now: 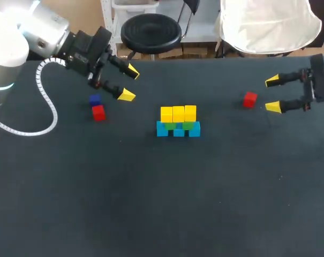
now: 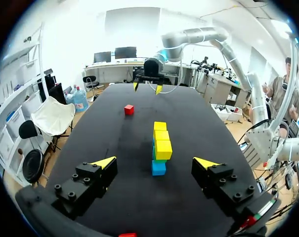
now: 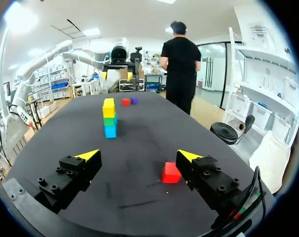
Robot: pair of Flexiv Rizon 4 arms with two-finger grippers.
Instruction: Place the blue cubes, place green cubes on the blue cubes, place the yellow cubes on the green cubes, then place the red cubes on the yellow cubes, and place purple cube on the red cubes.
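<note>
**A:** Stack status?

**B:** Mid-table. 3 blue cubes (image 1: 178,131) in a left-right row at the bottom, green cubes (image 1: 188,126) on them, 3 yellow cubes (image 1: 178,113) on top. From the head cam only a thin strip of green shows btwn blue & yellow, so I can't count the greens.

**A:** Reds?

**B:** None on the stack. The left red cube (image 1: 98,112) sits on the black table (image 1: 151,203), well left of the stack. The purple cube (image 1: 95,99) is just on its far side; touching or not, can't tell. The right red cube (image 1: 250,99) sits alone, right of the stack & a bit farther back.

**A:** Left gripper?

**B:** The left gripper (image 1: 129,83) is over the far-left part of the table, just right of the purple/red pair. Its yellow tips point right, toward the stack. Fingers spread wide, nothing btwn them. Its wrist cam sees the stack end-on, ahead of the fingers: blue at the bottom, then green, yellow on top.

**A:** Right gripper?

**B:** The right gripper (image 1: 272,94) is at the right edge, tips pointing left. Fingers apart too, holding nothing. The right red cube lies just ahead of it, near but clear of both tips & closer to the near-side finger. Per its wrist cam, the stack is farther ahead, w/ the other red & the purple side by side beyond it, by the left gripper.
</note>
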